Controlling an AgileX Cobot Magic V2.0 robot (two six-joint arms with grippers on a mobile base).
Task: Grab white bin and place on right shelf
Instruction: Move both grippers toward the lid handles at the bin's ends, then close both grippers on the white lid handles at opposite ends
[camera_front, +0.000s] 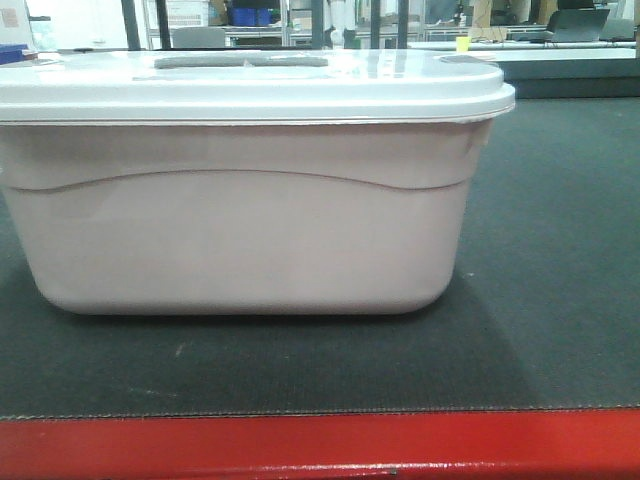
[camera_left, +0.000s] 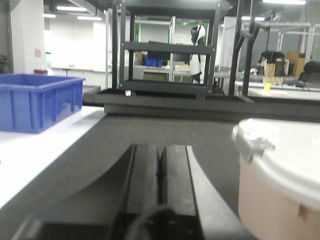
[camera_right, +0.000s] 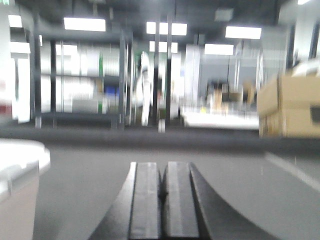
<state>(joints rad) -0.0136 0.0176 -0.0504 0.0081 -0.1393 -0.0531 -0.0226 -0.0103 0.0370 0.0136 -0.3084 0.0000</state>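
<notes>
While the large pinkish-white lidded plastic bin (camera_front: 240, 230) rests on the dark mat (camera_front: 560, 250), it lies between the left gripper (camera_left: 161, 150) and right gripper (camera_right: 163, 167), both with jaws pressed together, empty.

The left gripper (camera_left: 160, 148) is a matte black claw with two flat, oblong fingers (camera_left: 145, 175). The fingers have squared tips, and a thin dark seam runs between them from 12 to 6 o'clock. Smooth dark flanks (camera_left: 107, 187) flare out toward 7 and 5 o'clock. What looks like a thin cable loop (camera_left: 150, 214) arcs across the base at 6 o'clock. The right gripper (camera_right: 163, 165), seen blurred, has the same build: two dark grey flat bars, a small notch partway down the seam, and curved black sides.
</notes>
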